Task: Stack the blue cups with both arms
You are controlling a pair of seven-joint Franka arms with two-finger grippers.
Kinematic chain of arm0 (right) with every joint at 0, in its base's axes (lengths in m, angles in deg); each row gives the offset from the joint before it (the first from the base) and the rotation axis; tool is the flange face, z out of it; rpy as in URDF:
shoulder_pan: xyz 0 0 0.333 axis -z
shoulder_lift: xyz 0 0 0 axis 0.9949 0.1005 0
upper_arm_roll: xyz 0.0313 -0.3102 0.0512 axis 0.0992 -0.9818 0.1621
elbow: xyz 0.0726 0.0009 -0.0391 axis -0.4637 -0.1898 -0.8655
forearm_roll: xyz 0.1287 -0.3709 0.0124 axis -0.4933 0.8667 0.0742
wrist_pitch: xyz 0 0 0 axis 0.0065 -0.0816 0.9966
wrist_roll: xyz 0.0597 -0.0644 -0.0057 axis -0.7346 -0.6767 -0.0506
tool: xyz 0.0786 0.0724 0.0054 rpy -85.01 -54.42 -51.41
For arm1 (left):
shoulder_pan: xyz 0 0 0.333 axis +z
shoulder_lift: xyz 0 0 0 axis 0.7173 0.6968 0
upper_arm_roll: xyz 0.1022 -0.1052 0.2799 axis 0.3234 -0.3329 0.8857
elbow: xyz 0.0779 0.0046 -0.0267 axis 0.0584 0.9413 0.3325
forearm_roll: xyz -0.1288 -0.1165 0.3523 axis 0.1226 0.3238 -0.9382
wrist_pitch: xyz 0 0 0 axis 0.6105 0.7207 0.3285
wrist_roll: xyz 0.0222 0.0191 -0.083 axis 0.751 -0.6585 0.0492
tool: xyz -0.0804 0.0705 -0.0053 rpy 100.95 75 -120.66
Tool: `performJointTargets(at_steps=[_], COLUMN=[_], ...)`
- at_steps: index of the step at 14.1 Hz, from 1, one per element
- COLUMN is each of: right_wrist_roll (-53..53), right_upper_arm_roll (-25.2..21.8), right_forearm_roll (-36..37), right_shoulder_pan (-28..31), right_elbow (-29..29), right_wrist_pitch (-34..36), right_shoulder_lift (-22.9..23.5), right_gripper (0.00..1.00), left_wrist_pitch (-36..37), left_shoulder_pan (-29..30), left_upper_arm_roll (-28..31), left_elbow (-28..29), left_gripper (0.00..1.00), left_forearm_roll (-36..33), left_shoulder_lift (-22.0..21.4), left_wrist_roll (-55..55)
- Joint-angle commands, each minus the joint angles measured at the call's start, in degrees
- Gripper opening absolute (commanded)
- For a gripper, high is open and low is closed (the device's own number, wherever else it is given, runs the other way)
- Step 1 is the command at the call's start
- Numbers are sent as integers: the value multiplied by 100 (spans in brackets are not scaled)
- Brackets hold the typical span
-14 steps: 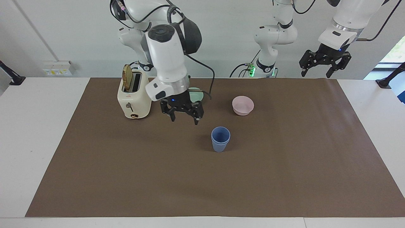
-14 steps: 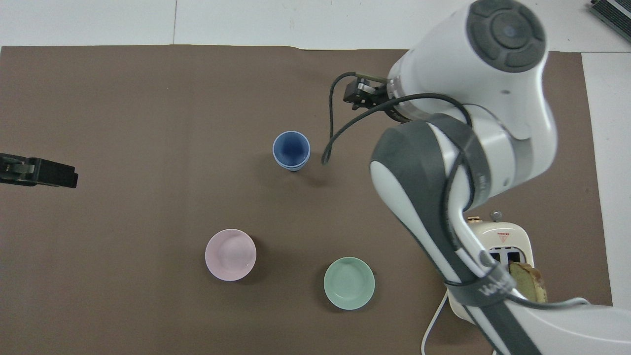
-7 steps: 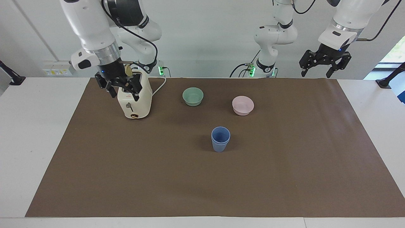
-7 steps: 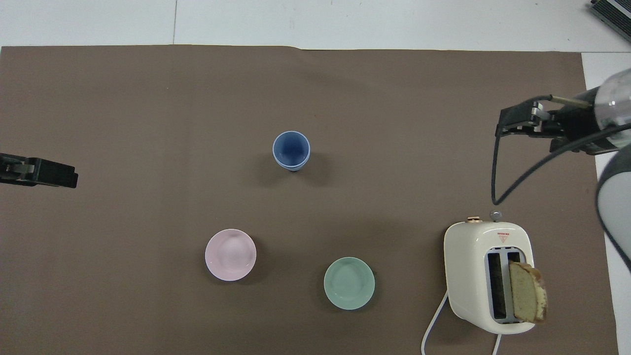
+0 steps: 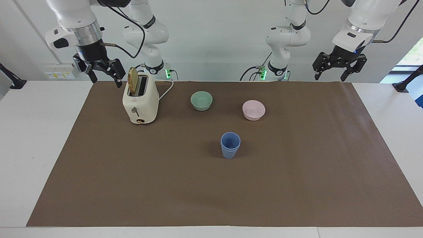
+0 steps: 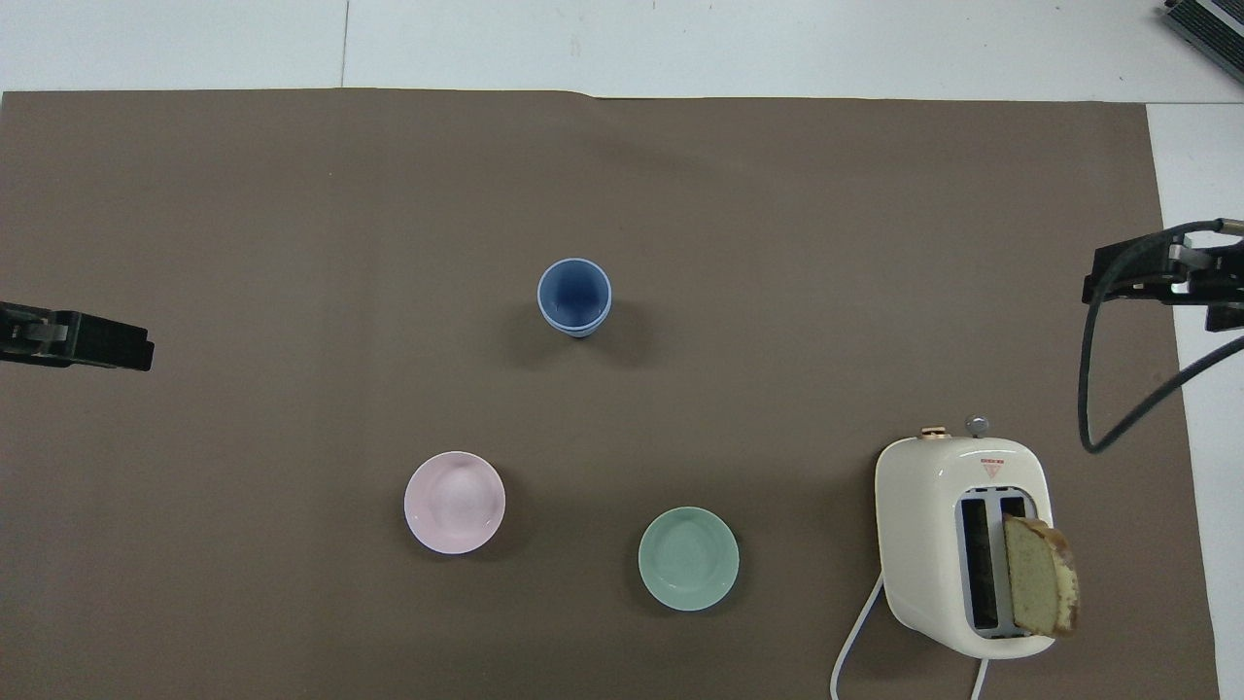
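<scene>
Brown mat (image 5: pixel 297 185), blue cups (image 5: pixel 230 144) nested, left pincer (image 5: pixel 339 67) and right pincer (image 5: pixel 100 70) raised, open, empty, overhead view clips both.

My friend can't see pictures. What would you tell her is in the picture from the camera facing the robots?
Two blue cups sit stacked, one inside the other, on a brown mat. Nearer the robots are a pink bowl, a green bowl and a cream toaster with bread in it. The left gripper and right gripper hang open and empty, up in the air.
</scene>
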State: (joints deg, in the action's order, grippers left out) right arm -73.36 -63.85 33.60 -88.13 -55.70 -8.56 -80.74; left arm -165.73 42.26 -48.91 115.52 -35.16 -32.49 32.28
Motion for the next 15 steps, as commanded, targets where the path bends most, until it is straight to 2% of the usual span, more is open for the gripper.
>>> performJointTargets(at_steps=[1,5,15], right_wrist_roll=[125,371,775], right_upper_arm_roll=[98,124,151], right_forearm_roll=[108,12,-15], right_shoulder_pan=[57,30,3], right_elbow=[216,-47,-56], right_wrist_pitch=[242,417,365], right_shoulder_lift=[95,-106,-115], right_gripper=[100,100,100], left_wrist_pitch=[133,133,133], left_shoulder_pan=[41,41,41], left_upper_arm_roll=[-1,-1,-1], left_elbow=[-62,-62,-62], left_gripper=[100,100,100], left_forearm_roll=[58,58,58], left_shoulder_lift=[-27,-27,-27], left_wrist_roll=[-45,-45,-45])
